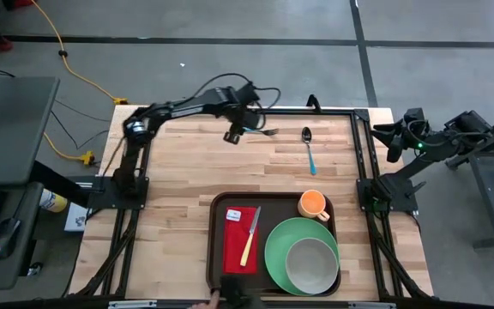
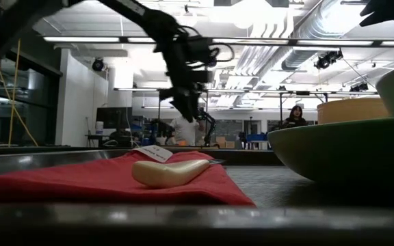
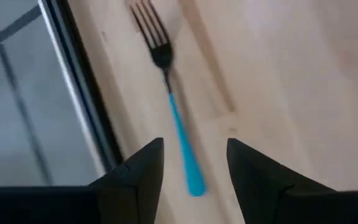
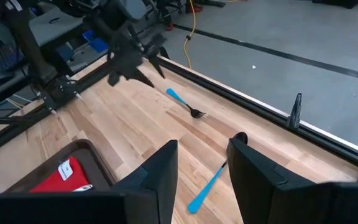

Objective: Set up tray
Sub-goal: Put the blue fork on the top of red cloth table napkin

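The dark brown tray (image 1: 215,240) lies at the table's near edge. It holds a red napkin (image 1: 238,230) with a yellow-handled knife (image 1: 250,238) on it, a green plate (image 1: 276,247) with a grey bowl (image 1: 310,263), and an orange cup (image 1: 313,204). A fork (image 1: 262,131) with a blue handle lies flat near the far edge. My left gripper (image 1: 232,136) hangs open above it. In the left wrist view the fingers (image 3: 194,143) stand on either side of the handle's free end (image 3: 191,177) without touching it. My right gripper (image 4: 204,144) is open and empty, off the table's right edge (image 1: 394,142).
A blue-handled spoon (image 1: 308,148) lies flat on the wood, right of the fork. The table's black frame rail (image 3: 79,93) runs close behind the fork along the far edge. Bare wood lies between the fork and the tray. A person (image 2: 296,115) stands far off in the room.
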{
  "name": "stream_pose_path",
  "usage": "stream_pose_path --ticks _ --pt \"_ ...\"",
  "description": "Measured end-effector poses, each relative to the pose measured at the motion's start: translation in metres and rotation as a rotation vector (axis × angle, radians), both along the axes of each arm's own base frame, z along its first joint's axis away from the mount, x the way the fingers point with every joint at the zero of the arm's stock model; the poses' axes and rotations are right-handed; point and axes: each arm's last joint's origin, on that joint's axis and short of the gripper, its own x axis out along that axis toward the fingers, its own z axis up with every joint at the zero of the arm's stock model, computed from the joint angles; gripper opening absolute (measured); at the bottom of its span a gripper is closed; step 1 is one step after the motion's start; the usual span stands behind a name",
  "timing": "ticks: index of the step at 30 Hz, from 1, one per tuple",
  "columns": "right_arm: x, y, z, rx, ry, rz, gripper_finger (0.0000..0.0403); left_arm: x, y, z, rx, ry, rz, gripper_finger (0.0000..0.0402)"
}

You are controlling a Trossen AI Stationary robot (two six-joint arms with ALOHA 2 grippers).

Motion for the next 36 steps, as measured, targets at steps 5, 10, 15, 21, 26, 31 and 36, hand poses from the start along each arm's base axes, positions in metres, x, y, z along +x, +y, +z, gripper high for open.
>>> stream_pose_path --ticks 5,10,15,21,26,31,36 --pt "0.001 0.0 0.001 0.007 -0.008 0.002 0.0119 0.028 0.001 -0.008 0.109 0.12 -0.044 0.0227" --pt "0.001 0.001 0.001 0.015 -0.015 0.007 0.0119 0.041 0.005 -0.026 0.047 0.182 -0.021 0.0246" --pt "0.001 0.001 0.001 0.017 -0.014 0.01 0.0119 0.05 0.008 -0.032 0.055 0.15 -0.009 0.0255" --pt "0.003 0.002 0.002 0.018 -0.016 0.01 0.0119 0.059 0.012 -0.033 0.064 0.058 0.034 0.0262" --pt "0.009 0.005 -0.002 0.006 0.006 0.008 0.0119 0.065 0.017 -0.042 -0.01 0.006 0.113 0.0274" --pt "0.017 0.01 -0.01 0.01 0.023 0.017 0.0119 0.067 0.017 -0.057 -0.078 0.033 0.159 0.029" --pt "0.025 0.015 -0.019 0.029 0.03 0.034 0.0119 0.067 0.023 -0.063 -0.134 0.019 0.204 0.0306"
